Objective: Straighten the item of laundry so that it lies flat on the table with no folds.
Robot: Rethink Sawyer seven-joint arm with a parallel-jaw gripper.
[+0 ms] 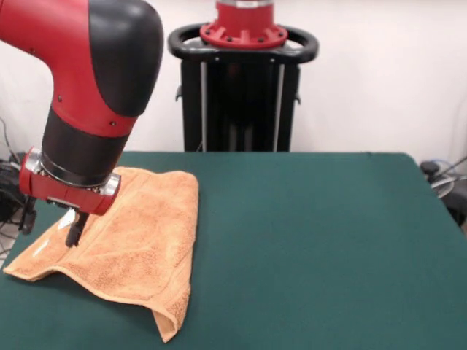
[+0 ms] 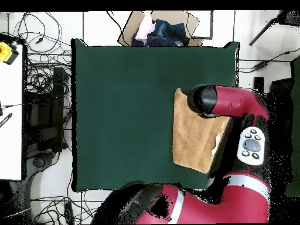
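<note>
We see the pincer (image 1: 73, 232) open above the towel (image 1: 139, 240) at lower left of the worktop (image 1: 328, 240); the folded part lies to its right.

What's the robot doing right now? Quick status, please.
Tool above the towel, grip open. Towel still folded over, near edge lifted, at the table side. Nothing in the way.

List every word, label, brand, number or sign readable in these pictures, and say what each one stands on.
No text can be read in either view.
The grey button pad on the red arm has buttons, but any markings on them are too small to read.
The towel, the green table and the gripper show no lettering.
</note>
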